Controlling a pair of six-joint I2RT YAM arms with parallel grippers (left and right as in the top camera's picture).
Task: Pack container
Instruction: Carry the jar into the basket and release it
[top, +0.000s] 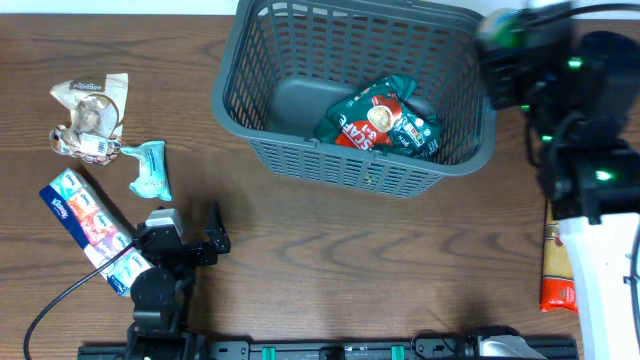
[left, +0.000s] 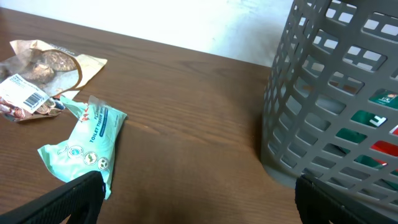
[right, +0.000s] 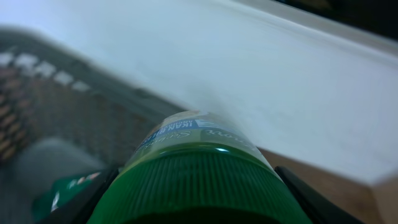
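My right gripper clamps a green-capped bottle, rigid, likely slick, by the basket; left gripper gapes empty. Basket looks stiff, light; rim's the handhold.

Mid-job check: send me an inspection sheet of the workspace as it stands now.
Surface: brown wooden table.
Job's things: container holding a green-red packet.
Clutter: beige packet, teal tissue packet, tissue pack at left; orange packet at right.
Grippers: left gripper open, low over table; right gripper shut on green-capped bottle near the container's right rim.
Cables: black cable beside the left arm.
Surroundings: white wall behind table.
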